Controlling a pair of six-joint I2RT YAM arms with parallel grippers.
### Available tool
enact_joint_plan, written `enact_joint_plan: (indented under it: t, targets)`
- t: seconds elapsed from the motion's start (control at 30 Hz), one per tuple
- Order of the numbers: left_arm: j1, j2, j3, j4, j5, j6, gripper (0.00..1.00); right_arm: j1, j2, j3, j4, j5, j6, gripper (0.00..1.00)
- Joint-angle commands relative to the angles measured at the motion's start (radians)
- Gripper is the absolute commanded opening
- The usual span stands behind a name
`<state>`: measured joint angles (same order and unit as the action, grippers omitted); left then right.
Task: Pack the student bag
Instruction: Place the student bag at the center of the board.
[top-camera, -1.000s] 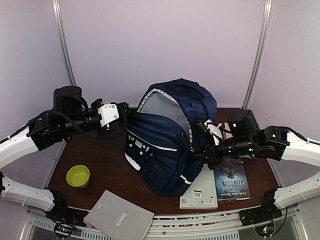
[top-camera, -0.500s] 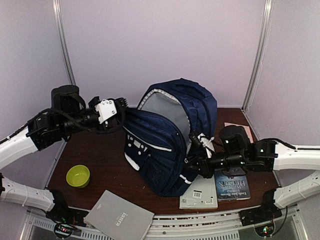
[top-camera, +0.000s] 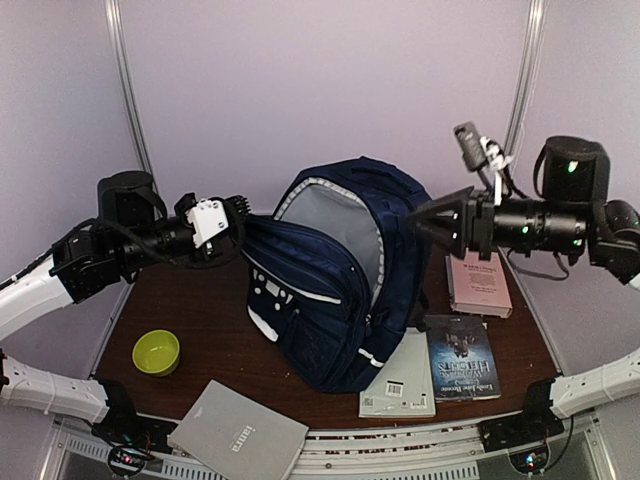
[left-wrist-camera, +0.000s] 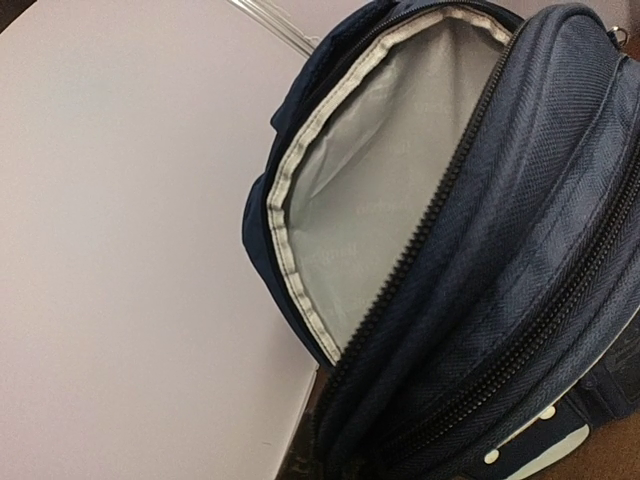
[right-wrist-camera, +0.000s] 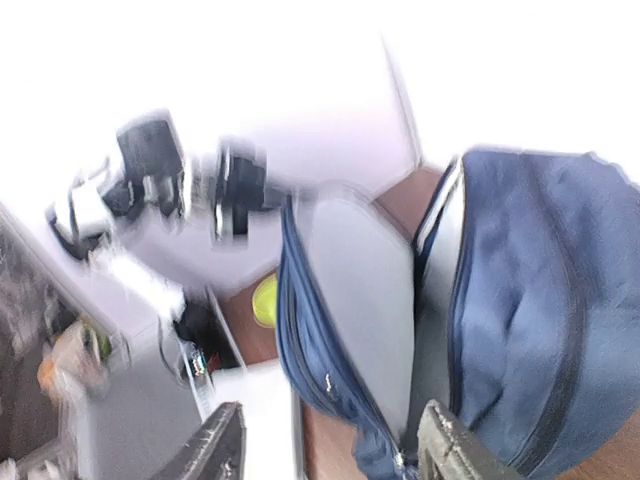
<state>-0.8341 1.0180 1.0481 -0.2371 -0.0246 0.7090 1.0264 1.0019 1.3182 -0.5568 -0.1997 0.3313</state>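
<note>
**Dark brown tabletop, loading stage: bag mouth being presented, right arm being carried high**

Dark brown wooden table (top-camera: 215, 320) is being shown with the large navy blue, white-striped fabric student bag (top-camera: 330, 290) standing at its centre, main compartment unzipped and grey lining exposed. The bag's front panel is being met at its upper edge by the left gripper (top-camera: 240, 218); whether the jaws are clamped on the fabric cannot be told, since the fingers are hidden in the left wrist view. The right gripper (top-camera: 432, 220) is being held in the air beside the bag's right shoulder, jaws spread wide and nothing between them.

Nothing is judged to be packed yet. A pink book (top-camera: 478, 285), a dark blue paperback (top-camera: 463, 358), a white booklet (top-camera: 400, 378) and a grey book (top-camera: 238, 432) are lying flat outside the bag, and a small green bowl (top-camera: 156, 352) is standing near the left. The next move is judged to take the right gripper left to the bag's open mouth, still high.

Compared with one second earlier, the right gripper is being carried much higher and further right, away from the bag's lower right flank, so the pink book is being uncovered. The left arm and the bag are being seen almost unchanged.
</note>
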Motion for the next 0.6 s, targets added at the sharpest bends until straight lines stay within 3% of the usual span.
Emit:
enact_joint_plan:
  t: [0.0, 0.13, 0.33, 0.4, 0.57]
  targets:
    - [0.009, -0.030, 0.008, 0.116, 0.029, -0.006, 0.00, 0.002, 0.146, 0.231, -0.202, 0.308, -0.059, 0.81]
    - [0.009, -0.029, 0.007, 0.116, 0.030, -0.005, 0.00, 0.002, 0.345, 0.464, -0.302, 0.365, -0.105, 0.92]
    - [0.008, -0.030, 0.001, 0.123, 0.023, -0.004, 0.00, 0.003, 0.546, 0.629, -0.439, 0.470, -0.155, 0.94]
    - [0.008, -0.025, 0.000, 0.128, 0.016, -0.006, 0.00, 0.002, 0.587, 0.633, -0.479, 0.486, -0.158, 0.85]
    - [0.009, -0.004, -0.003, 0.166, -0.047, -0.015, 0.00, -0.008, 0.532, 0.490, -0.370, 0.446, -0.128, 0.40]
